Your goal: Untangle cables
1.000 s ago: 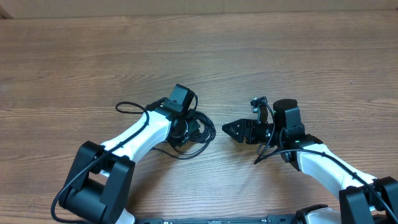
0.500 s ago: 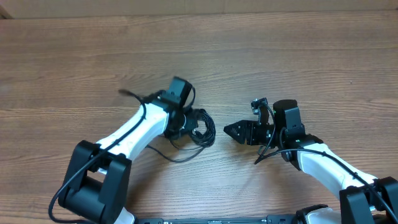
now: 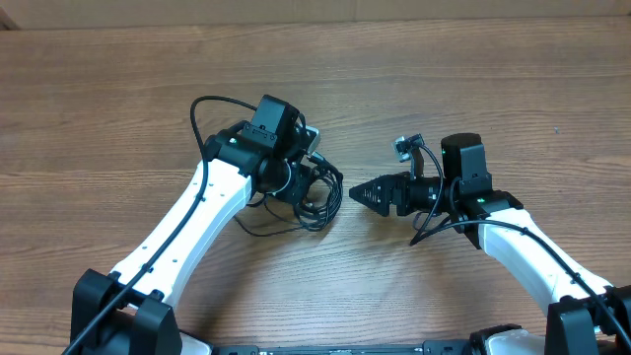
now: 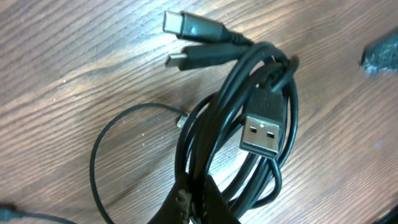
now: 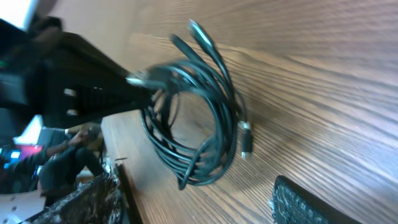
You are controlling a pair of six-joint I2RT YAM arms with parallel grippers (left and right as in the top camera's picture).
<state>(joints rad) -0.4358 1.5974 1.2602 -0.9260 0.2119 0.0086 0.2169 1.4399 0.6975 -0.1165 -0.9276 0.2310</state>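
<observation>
Left gripper [image 3: 299,185] sits just left of the table's [image 3: 118,99] middle in my overhead view, mostly hidden under its own wrist. The cables [image 3: 321,203] are a small dark coil held up off the wood, tucked against its right side. My right gripper [image 3: 361,193] hovers above the table and points left at that coil, near it but apart from it. From above its fingers are edge-on, so that view gives me no read on the jaws. On the left wrist feed the fingertips [image 4: 194,210] at the bottom edge are clenched on several strands of the looped bundle. The rest fans upward over the wood grain, with a silver USB-A plug [image 4: 263,129] lying on the loop. Two smaller plug ends [image 4: 198,42] stick out at the top, and one thin strand arcs off to the left. On the right wrist feed the coil hangs from a dark, blurred block that I take to be the left gripper, though the focus is poor. The right gripper's own fingers [image 5: 300,200] show only at the bottom corners, spread wide with nothing between them.
</observation>
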